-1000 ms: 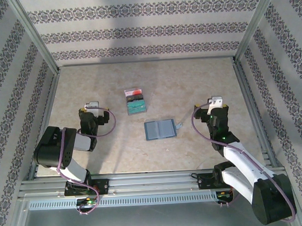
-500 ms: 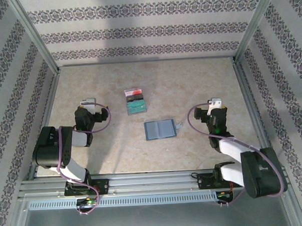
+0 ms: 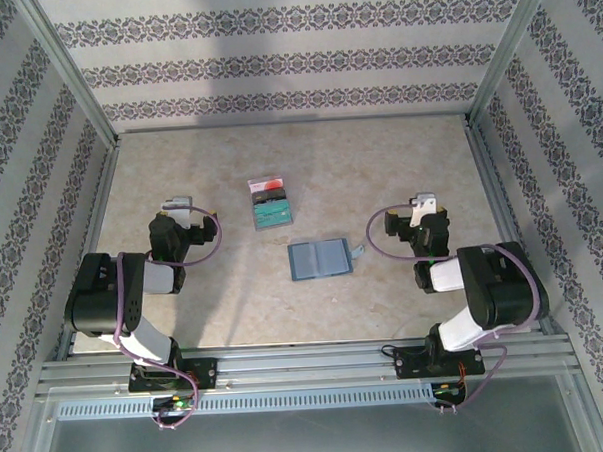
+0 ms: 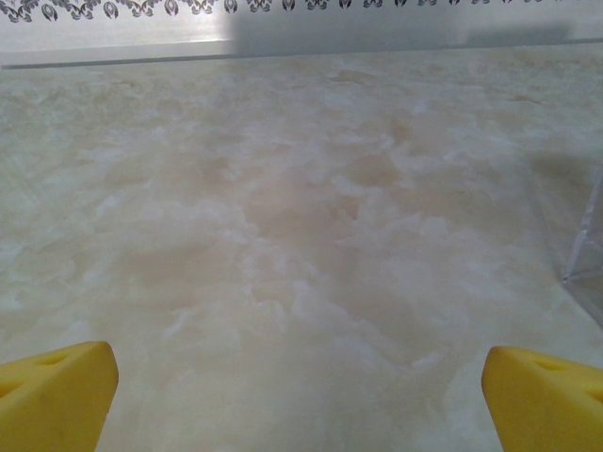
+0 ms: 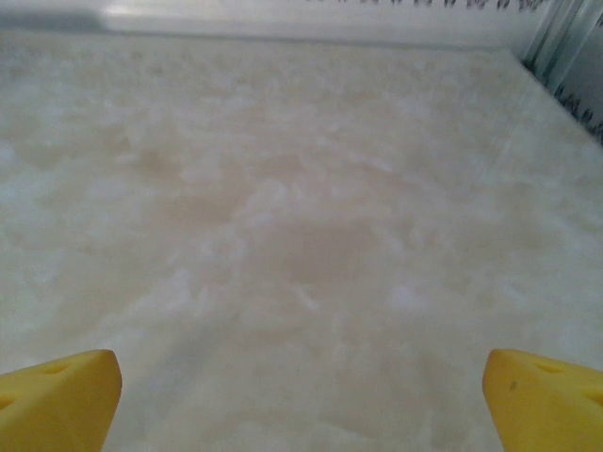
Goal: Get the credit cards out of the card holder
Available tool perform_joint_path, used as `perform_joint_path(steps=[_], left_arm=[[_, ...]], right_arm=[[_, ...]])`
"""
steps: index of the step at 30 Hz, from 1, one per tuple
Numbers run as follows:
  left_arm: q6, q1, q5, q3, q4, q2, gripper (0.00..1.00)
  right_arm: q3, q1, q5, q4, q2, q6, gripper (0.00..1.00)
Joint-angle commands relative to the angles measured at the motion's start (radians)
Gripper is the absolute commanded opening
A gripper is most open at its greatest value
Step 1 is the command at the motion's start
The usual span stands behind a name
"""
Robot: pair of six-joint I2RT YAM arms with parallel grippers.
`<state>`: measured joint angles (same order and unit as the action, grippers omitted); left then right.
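Beige marbled table (image 3: pixel 379 163), card holder (image 3: pixel 320 258) lying open, credit cards (image 3: pixel 270 203) stacked

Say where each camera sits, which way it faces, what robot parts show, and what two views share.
Top external: above and behind the arms, looking down on the table; both arms with left gripper and right gripper, plus card holder and credit cards.
Left wrist: on the left arm, facing low over the table toward the patterned wall; its yellow fingertips wide apart.
Right wrist: on the right arm, low over the table; its yellow fingertips wide apart.
Shared: both wrist views show the marbled table.
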<state>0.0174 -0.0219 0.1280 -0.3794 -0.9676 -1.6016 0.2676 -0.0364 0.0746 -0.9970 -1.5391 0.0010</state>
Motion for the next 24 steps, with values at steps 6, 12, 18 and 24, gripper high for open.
perform_joint_path(steps=[6, 12, 18, 24], left_arm=[[-0.013, -0.01, 0.015, -0.007, 0.016, 0.009, 0.99], [-0.013, -0.011, 0.015, -0.007, 0.015, 0.009, 0.99], [-0.011, -0.011, 0.021, -0.003, 0.011, 0.008, 0.99], [-0.016, -0.01, 0.006, -0.009, 0.018, 0.008, 0.99]], right_arm=[[0.107, 0.061, -0.179, 0.042, 0.008, 0.042, 0.98], [0.107, 0.061, -0.178, 0.037, 0.007, 0.042, 0.98], [0.107, 0.061, -0.177, 0.037, 0.007, 0.042, 0.98], [0.107, 0.061, -0.177, 0.037, 0.007, 0.042, 0.98]])
